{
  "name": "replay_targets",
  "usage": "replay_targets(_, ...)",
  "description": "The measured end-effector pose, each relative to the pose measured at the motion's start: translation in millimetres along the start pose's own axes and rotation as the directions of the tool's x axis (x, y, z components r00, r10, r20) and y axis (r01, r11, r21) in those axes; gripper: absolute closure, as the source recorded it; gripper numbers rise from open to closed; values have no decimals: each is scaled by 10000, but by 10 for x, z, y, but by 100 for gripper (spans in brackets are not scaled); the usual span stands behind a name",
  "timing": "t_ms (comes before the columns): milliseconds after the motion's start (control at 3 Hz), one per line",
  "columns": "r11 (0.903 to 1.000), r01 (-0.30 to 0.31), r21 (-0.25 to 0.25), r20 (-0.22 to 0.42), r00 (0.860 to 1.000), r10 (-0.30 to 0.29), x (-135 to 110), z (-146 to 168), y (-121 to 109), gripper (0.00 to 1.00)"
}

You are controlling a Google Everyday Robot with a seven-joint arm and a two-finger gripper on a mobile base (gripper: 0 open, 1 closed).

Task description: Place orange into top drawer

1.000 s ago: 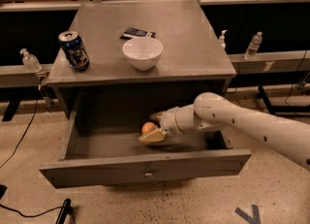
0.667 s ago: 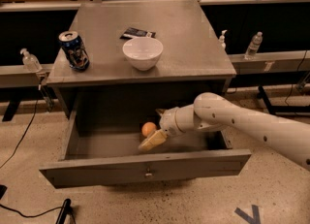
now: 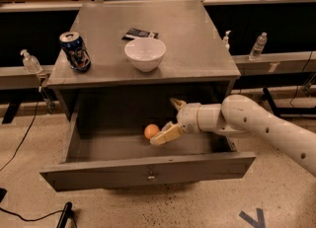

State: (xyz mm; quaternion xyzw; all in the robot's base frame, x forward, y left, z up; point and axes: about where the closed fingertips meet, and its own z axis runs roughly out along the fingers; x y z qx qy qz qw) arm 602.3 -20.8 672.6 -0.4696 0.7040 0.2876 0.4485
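Note:
The orange (image 3: 151, 131) lies on the floor of the open top drawer (image 3: 148, 170), near its middle. My gripper (image 3: 170, 119) is inside the drawer, just right of the orange. Its fingers are spread apart: one fingertip (image 3: 163, 136) is low beside the orange, the other (image 3: 176, 103) is raised toward the back. The gripper holds nothing. The white arm (image 3: 256, 126) reaches in from the right.
On the cabinet top (image 3: 197, 39) stand a white bowl (image 3: 145, 53), a blue soda can (image 3: 75, 51) at the left and a dark flat packet (image 3: 139, 34) behind the bowl. Bottles (image 3: 258, 46) stand on a ledge to the right. A cable runs on the floor at left.
The gripper opened a little wider and drew back a little to the right. The orange now rests on the drawer floor, apart from the fingers.

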Motion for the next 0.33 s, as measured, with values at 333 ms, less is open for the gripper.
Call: replay_targets(333, 10000, 17, -78, -56, 10000, -18, 0, 47, 16, 0)
